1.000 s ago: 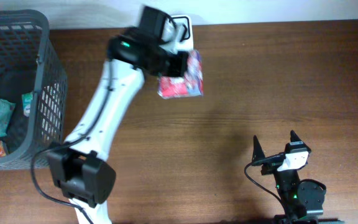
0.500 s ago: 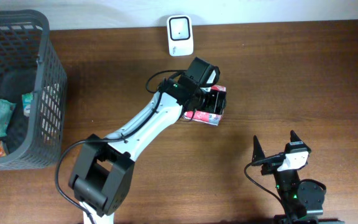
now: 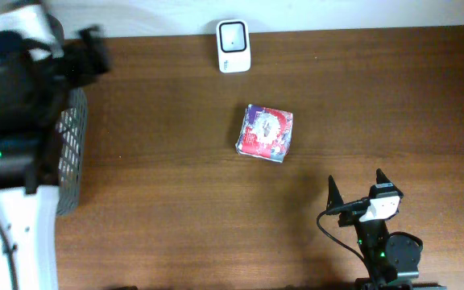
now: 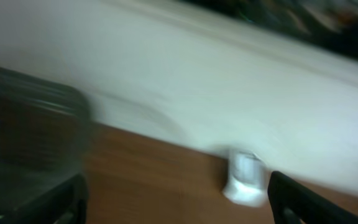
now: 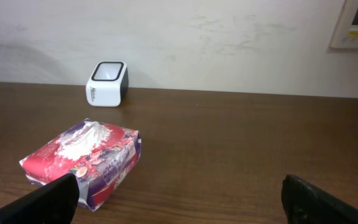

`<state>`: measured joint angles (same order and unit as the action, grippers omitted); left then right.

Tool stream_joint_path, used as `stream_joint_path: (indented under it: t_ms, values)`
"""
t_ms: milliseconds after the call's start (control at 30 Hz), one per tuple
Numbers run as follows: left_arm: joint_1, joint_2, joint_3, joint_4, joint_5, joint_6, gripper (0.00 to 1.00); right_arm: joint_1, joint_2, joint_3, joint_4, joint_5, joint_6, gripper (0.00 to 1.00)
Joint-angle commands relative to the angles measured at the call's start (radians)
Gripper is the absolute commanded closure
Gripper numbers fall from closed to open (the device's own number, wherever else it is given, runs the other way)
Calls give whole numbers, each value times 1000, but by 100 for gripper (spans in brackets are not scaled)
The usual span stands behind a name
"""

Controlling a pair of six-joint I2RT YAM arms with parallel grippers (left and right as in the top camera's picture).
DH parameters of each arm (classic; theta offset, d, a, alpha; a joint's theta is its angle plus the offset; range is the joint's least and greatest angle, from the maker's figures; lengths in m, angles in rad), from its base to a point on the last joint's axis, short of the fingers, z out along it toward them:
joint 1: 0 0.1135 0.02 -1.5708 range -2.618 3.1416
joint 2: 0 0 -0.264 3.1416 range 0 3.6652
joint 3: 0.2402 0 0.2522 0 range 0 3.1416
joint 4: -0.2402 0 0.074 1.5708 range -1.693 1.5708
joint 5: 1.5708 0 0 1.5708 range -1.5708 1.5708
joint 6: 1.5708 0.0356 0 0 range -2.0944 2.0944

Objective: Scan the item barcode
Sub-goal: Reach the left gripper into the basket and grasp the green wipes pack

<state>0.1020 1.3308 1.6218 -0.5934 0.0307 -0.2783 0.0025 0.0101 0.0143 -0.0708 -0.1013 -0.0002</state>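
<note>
The item, a red and purple soft pack [image 3: 266,133], lies alone on the brown table, seen also in the right wrist view as the pack [image 5: 82,158]. The white barcode scanner [image 3: 234,35] stands at the table's far edge, a little behind the pack. My left arm [image 3: 22,97] is blurred, far to the left over the basket. The left gripper [image 4: 176,202] is open and empty. My right gripper [image 3: 357,197] rests near the front edge, open and empty, to the right of the pack.
A dark mesh basket [image 3: 72,137] stands at the left edge of the table, mostly hidden under my left arm. A white wall runs behind the scanner [image 5: 107,83]. Bare tabletop [image 3: 393,97] stretches to the right of the pack.
The left gripper carried the pack away from the scanner, set it on the table and opened. The left arm then swung left over the basket. The right arm has not moved.
</note>
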Motion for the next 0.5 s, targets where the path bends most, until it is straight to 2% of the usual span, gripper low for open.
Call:
stream_joint_path:
  t_ms: [0, 133, 200, 333, 467]
  values:
    - [224, -34, 11, -10, -187, 103, 12, -3, -6, -9, -1, 8, -3, 1]
    - [367, 50, 11, -85, -198, 402, 16, -3, -6, -9, -1, 8, -3, 1]
    - [406, 121, 10, -105, -212, 416, 20, -3, -6, -9, -1, 8, -3, 1]
    - [413, 265, 10, -132, -214, 464, 20, -3, -6, -9, -1, 8, -3, 1]
    - [412, 411, 10, -179, -210, 463, 18, -3, -6, -9, -1, 8, -3, 1]
